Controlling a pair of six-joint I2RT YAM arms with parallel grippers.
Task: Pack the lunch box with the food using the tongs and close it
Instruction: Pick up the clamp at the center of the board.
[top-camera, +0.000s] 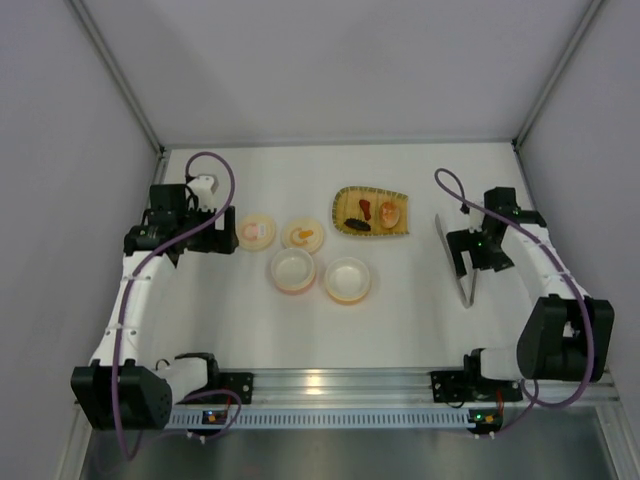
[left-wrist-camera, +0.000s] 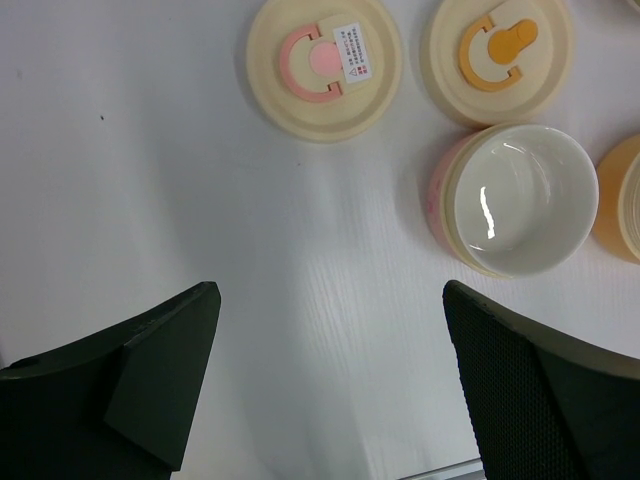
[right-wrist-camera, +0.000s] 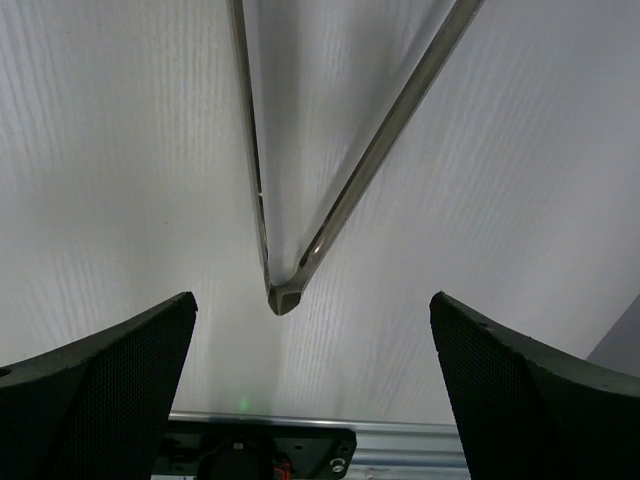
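White table (top-camera: 400, 320) has the tongs (right-wrist-camera: 283, 293) lying on its right side, just under my right gripper (right-wrist-camera: 312, 305), which is wide open and empty like my left gripper (left-wrist-camera: 330, 300), so I think I must go down and squeeze them next.

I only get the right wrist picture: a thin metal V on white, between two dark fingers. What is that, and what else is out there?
Observer: Those are the tongs. Left of them and farther back, a yellow tray holds three small food pieces.
Operator: Where would the food go?
Observer: Mid-table stand a pink bowl and an orange bowl, both open and empty.
Operator: Do they have lids?
Observer: Yes. A pink-handled lid and an orange-handled lid lie flat just behind the bowls, not on them.
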